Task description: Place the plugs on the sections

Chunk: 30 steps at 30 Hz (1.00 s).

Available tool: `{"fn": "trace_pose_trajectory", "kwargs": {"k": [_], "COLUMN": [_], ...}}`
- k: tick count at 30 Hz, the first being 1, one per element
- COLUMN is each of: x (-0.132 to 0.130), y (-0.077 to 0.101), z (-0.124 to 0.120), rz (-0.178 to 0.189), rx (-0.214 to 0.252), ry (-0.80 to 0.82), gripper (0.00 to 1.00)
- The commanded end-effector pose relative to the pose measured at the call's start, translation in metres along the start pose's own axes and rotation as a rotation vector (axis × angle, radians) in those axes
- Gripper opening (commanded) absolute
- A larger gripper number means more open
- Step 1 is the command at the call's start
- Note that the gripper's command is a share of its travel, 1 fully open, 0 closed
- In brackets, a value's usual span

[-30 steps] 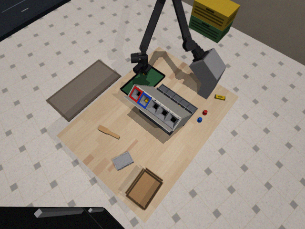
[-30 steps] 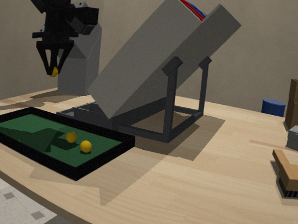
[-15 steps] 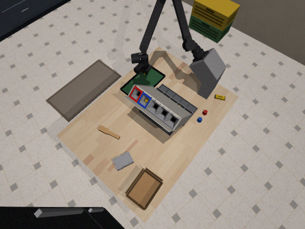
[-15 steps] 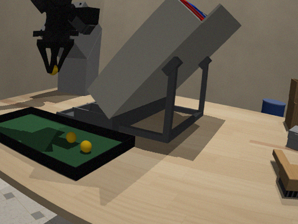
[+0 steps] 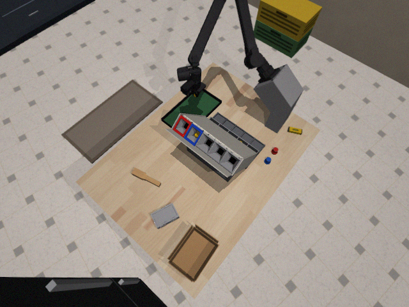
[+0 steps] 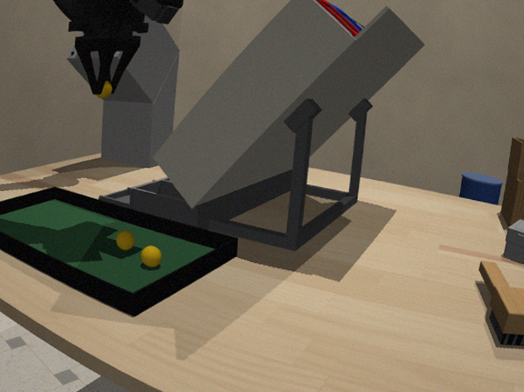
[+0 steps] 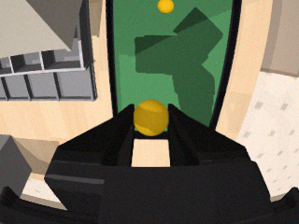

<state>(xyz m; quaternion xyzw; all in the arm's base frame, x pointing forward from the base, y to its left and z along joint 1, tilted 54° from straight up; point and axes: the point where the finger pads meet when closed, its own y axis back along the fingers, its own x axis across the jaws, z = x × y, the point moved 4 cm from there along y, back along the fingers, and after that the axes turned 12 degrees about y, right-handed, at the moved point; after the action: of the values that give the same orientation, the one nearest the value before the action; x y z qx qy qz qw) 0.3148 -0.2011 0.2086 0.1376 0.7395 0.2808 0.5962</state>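
Observation:
My gripper (image 5: 195, 94) (image 6: 103, 89) (image 7: 150, 111) is shut on a yellow marble (image 5: 195, 94) (image 6: 105, 89) (image 7: 150, 118). It hangs high above the far end of the green marble tray (image 5: 216, 98) (image 6: 112, 297) (image 7: 110, 70). Two more marbles (image 6: 124, 240) (image 6: 151, 255) lie in the tray. The slanted grey cover (image 5: 218, 132) (image 6: 258, 103) carries a row of funnels. The red-banded funnel (image 5: 177, 123) is at the end nearest the tray. The blue-banded funnel (image 5: 188, 132) next to it holds a marble (image 5: 197, 134). The grey row of sections (image 5: 238, 130) (image 7: 47, 84) lies below the cover. The red plug (image 5: 274, 150) and blue plug (image 5: 267, 160) (image 6: 480, 187) stand on the table beyond the cover's other end.
The arm's grey base block (image 5: 280, 95) stands behind the sections. A wooden brush (image 5: 146, 176) (image 6: 506, 302), a small grey lidded box, a cardboard box (image 5: 193, 252) and a small yellow block (image 5: 294, 130) lie on the table. A grey mat (image 5: 112, 119) and stacked crates (image 5: 287, 23) are on the floor.

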Motion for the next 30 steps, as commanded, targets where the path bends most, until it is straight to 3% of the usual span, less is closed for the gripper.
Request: {"fn": "trace_pose_trajectory", "kwargs": {"k": [1,10,12,27,30], "x": [0.025,0.091,0.091,0.177,0.183], "y": [0.023,0.065,0.065,0.135,0.140], "z": [0.019,0.055,0.055,0.105,0.109], "rz": [-0.007,-0.027,-0.027,-0.066,-0.068], "rx": [-0.055,-0.148,-0.148,-0.297,-0.305], "ry": [-0.015,-0.011,-0.011,-0.005,-0.007], "gripper": [0.00,0.00,0.00,0.00,0.00]}}
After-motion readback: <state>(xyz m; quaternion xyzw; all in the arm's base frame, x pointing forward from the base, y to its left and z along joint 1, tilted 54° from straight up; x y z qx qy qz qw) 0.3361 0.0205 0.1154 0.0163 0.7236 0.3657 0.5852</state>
